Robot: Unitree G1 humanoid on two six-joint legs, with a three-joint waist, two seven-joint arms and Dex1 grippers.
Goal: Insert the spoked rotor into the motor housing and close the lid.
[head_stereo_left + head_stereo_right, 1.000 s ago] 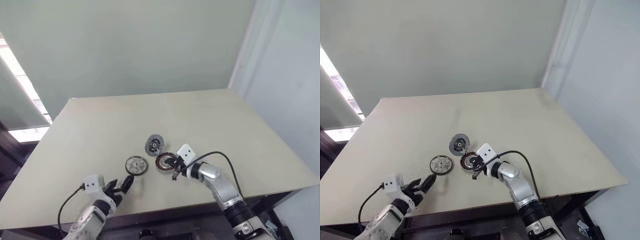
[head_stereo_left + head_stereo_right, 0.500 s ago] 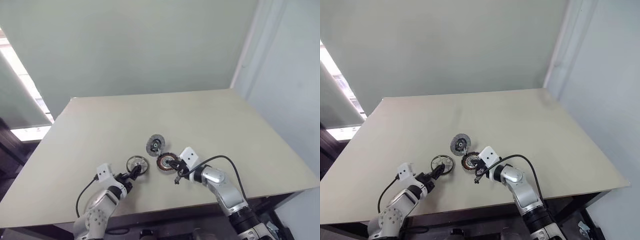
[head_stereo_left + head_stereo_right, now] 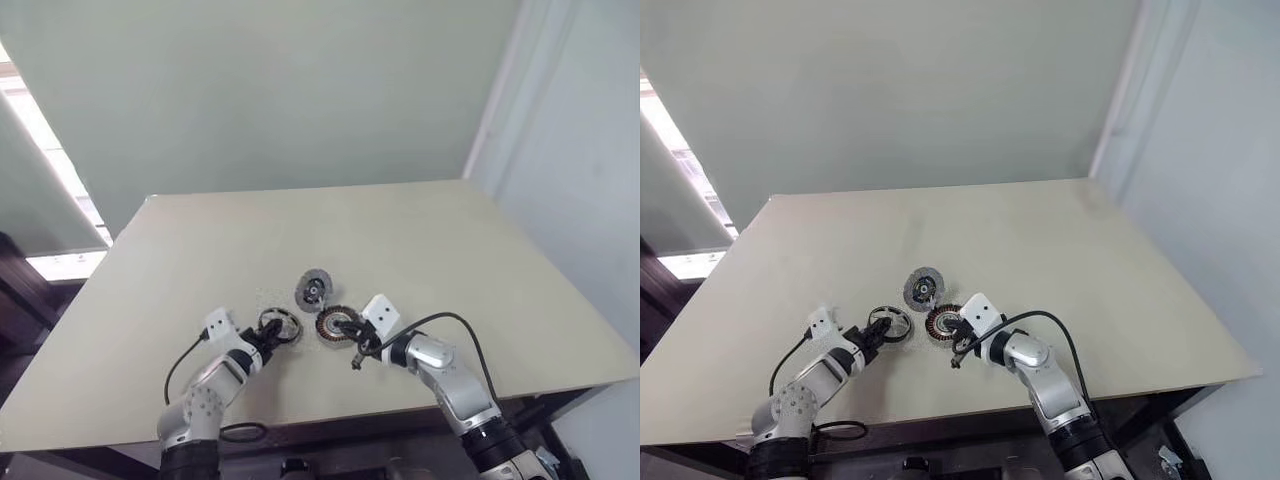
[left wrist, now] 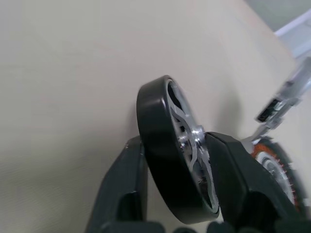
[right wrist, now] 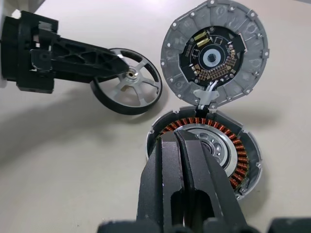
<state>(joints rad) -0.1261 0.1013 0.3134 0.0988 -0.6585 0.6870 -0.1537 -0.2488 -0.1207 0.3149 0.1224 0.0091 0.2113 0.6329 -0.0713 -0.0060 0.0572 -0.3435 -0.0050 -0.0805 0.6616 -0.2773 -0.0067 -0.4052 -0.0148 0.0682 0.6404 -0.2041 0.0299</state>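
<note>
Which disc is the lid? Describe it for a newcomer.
On the beige table, three round parts cluster near the front edge. The lid is the farthest back, just behind the copper-wound motor housing. Unlike the spoked rotor, it is a solid grey disc with a dark centre.

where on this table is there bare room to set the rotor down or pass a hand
Bare tabletop runs from the lid to the far edge, and along both side edges. It is crowded near the front middle: spoked rotor, motor housing and lid sit close together, with the left hand and right hand there.
</note>
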